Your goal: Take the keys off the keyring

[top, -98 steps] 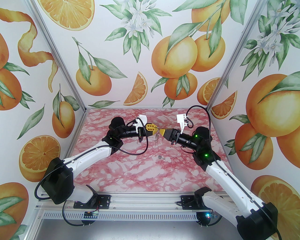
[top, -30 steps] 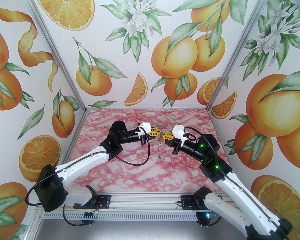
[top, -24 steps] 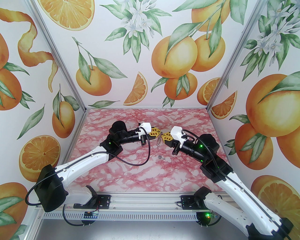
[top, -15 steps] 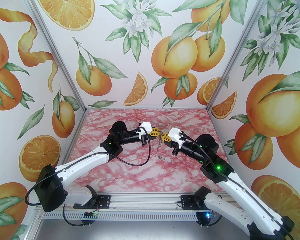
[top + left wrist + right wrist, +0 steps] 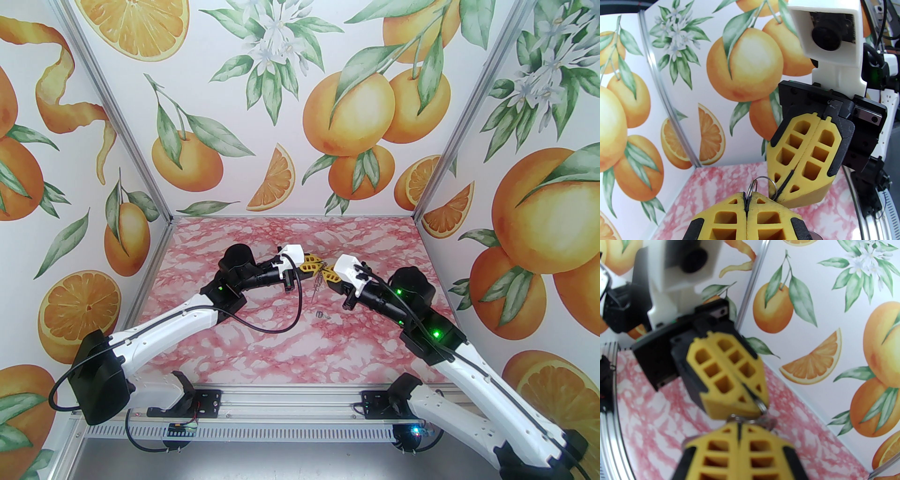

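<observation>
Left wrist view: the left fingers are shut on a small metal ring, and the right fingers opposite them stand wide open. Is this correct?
Not quite. The right fingers are not open: they are shut, pressed together, as the left wrist view shows. The rest holds: the left fingers are shut on the small metal ring.

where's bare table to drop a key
Bare table runs from the rail up to the loose key; also the far strip by the back wall. Crowded mid-table: left claw and right claw meet, keys dangling.
</observation>
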Action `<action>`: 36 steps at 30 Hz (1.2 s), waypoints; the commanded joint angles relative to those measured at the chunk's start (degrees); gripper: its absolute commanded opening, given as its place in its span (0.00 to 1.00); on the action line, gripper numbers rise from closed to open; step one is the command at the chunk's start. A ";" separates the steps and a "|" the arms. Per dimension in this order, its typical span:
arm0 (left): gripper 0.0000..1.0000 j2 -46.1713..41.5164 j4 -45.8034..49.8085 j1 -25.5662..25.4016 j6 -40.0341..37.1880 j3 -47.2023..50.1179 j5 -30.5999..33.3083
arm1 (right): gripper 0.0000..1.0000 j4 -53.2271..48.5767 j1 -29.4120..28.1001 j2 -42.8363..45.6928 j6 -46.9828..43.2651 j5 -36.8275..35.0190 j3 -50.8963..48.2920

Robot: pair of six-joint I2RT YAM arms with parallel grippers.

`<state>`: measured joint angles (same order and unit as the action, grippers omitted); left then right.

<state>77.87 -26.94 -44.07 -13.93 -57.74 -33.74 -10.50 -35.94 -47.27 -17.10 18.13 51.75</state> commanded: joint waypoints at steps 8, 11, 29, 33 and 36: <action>0.00 -2.78 -4.70 -0.20 -1.55 0.52 2.14 | 0.13 4.30 1.60 -0.62 11.11 3.55 -0.40; 0.00 -2.91 -4.71 -0.22 -1.76 0.61 2.20 | 0.15 6.89 3.73 -0.88 15.25 6.93 -0.79; 0.00 -3.18 -4.27 -0.77 -2.98 0.77 2.45 | 0.16 12.26 7.35 -3.89 23.27 11.72 -0.96; 0.00 -3.22 -4.26 -0.75 -3.12 0.78 2.56 | 0.14 12.53 7.43 -3.80 23.34 11.00 -1.20; 0.00 -3.07 -4.17 -0.75 -3.48 0.95 2.64 | 0.11 10.95 7.48 -4.23 22.22 10.32 -0.51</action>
<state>76.16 -29.36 -44.31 -16.51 -57.52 -30.96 0.21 -28.64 -50.81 5.32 28.49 50.98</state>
